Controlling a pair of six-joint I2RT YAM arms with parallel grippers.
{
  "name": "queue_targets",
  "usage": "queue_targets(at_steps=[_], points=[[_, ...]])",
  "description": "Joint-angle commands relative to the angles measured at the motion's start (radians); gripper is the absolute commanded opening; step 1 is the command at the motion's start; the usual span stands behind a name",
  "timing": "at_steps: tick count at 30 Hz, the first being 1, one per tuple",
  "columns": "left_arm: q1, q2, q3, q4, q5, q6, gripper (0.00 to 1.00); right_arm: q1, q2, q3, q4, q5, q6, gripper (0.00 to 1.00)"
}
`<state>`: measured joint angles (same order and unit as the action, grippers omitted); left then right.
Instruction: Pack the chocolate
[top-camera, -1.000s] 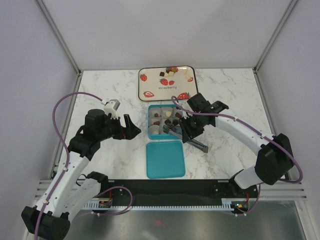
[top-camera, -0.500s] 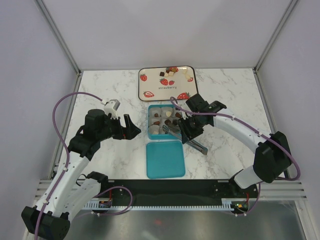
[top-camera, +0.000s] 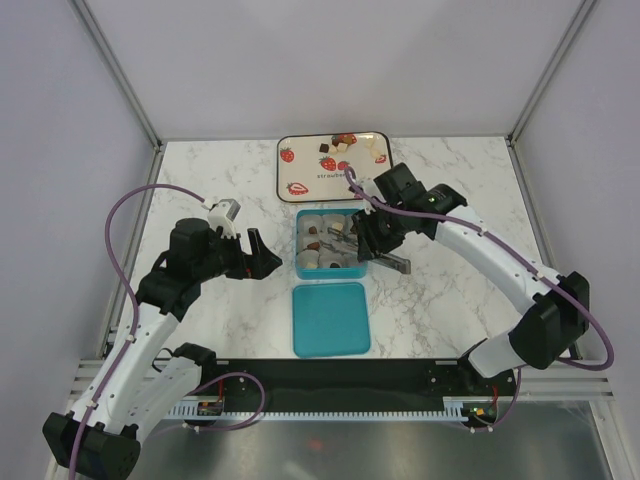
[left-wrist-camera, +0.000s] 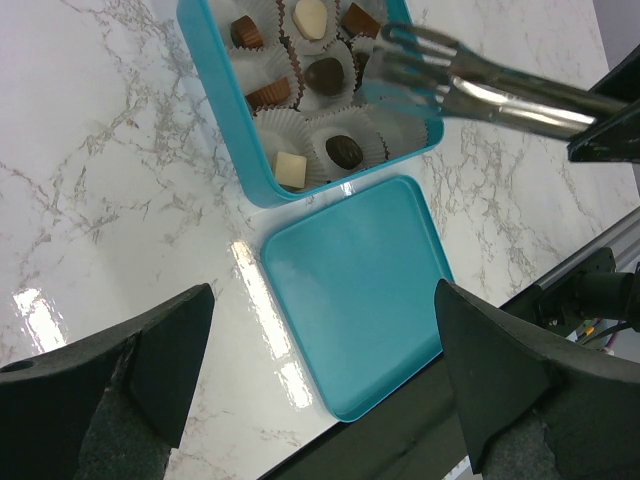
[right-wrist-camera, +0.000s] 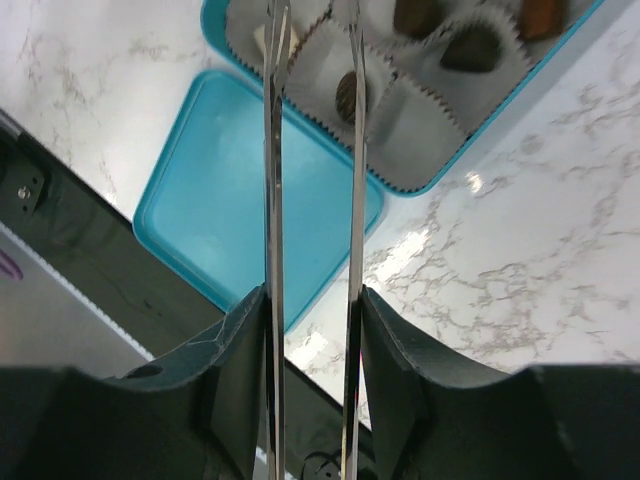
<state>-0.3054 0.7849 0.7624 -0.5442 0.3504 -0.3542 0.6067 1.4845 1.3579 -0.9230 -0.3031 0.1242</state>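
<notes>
1. Chocolates (top-camera: 328, 148) not yet packed sit on the tray (top-camera: 303, 168), far of the tongs' (left-wrist-camera: 480, 85) tips and just beyond the box (left-wrist-camera: 215, 90). Your right arm is the nearer one.
2. The tongs' long axis runs from near-right to far-left over the box. Their tips look empty.
3. Your right pincer (right-wrist-camera: 312, 320) is clamped on the tongs. Your left pincer (left-wrist-camera: 325, 340) gapes wide on nothing, left of the box.
4. Count at least seven chocolates in the box and one bare near-right cup (left-wrist-camera: 400, 130). Those on the tray are too small to count. There's one box, lid (left-wrist-camera: 350, 290), tray and tongs.
</notes>
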Motion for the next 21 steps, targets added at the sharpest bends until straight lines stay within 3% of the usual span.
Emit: queue_targets(at_steps=[1,6,13,16,21], points=[[-0.004,-0.01,-0.002,0.01,0.029,0.024,1.0,0.004,-0.014,0.115,-0.01,0.129,0.029,0.47],[-0.004,-0.013,-0.003,0.01,0.03,0.024,1.0,-0.037,0.106,0.277,0.018,0.326,0.02,0.48],[-0.006,-0.019,-0.002,0.01,0.024,0.023,1.0,-0.11,0.409,0.47,0.13,0.626,0.043,0.49],[-0.008,-0.018,-0.003,0.01,0.019,0.023,1.0,-0.151,0.495,0.547,0.167,0.653,0.066,0.49],[-0.009,-0.013,-0.003,0.012,0.022,0.024,1.0,-0.209,0.614,0.694,0.188,0.546,0.045,0.51]])
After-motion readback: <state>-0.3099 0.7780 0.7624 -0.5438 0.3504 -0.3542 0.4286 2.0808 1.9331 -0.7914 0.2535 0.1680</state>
